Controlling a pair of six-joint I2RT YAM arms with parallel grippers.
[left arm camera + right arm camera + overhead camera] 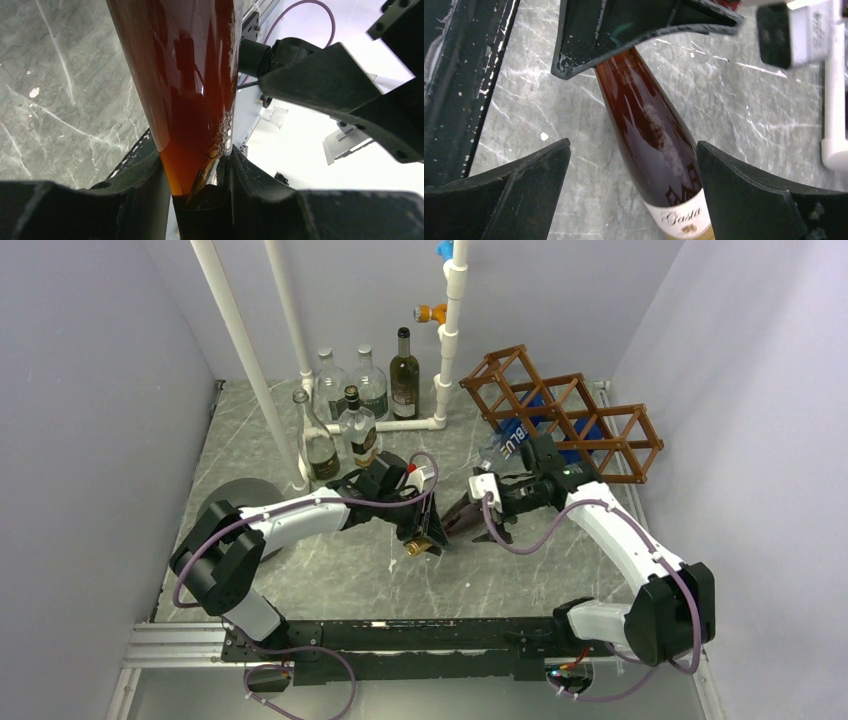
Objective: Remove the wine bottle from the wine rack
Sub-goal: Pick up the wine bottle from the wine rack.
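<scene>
Left end effector (428, 536) clamps the wine bottle (460, 517) by its neck, clear of the wine rack (565, 415), over the table (340, 580). Left wrist: fingers (135, 195) pinch amber glass; lift level, without twisting. Right wrist: right end effector (631, 160) straddles the body, fingers apart; label (681, 220) seems to read "Gasta".

The amber, cream-labelled wine bottle (649, 130) slants low over the middle of the counter (330, 570), clear of the brown lattice wine rack (566, 412) at far right.

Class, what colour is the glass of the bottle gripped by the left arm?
Amber-brown; the wine bottle shows best in the right wrist view.
</scene>
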